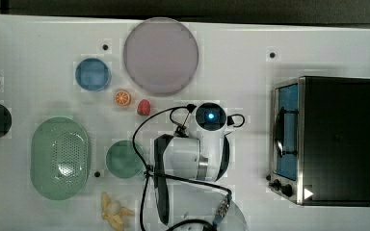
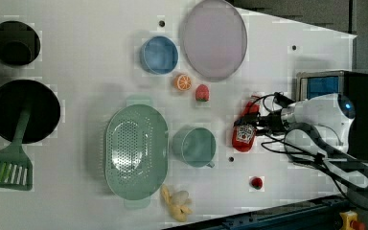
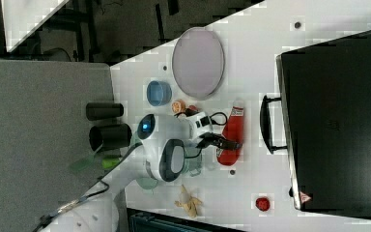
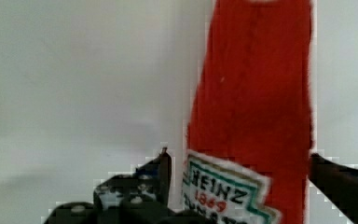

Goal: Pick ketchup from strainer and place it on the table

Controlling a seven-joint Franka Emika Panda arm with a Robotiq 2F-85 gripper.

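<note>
The ketchup (image 2: 244,136) is a red bottle with a white label, lying flat on the white table (image 2: 91,72) between the green mug and the toaster oven. It also appears in the right view as the ketchup (image 3: 232,137) and close up in the wrist view as the ketchup (image 4: 256,93). My gripper (image 2: 252,125) straddles the bottle's label end. In the wrist view my gripper (image 4: 239,158) stands open, with a sliver of table showing between one finger (image 4: 164,170) and the bottle. The pale green strainer (image 2: 158,129) sits empty at the left view's centre left, also seen as the strainer (image 1: 43,144). My arm covers the bottle in the top view.
A green mug (image 2: 195,147) stands just beside the bottle. The toaster oven (image 1: 332,139) is on the other side. A grey plate (image 1: 160,55), blue bowl (image 1: 92,74), orange slice (image 1: 122,97), strawberry (image 1: 143,107), banana (image 1: 113,211) and a small red fruit (image 2: 256,182) lie around.
</note>
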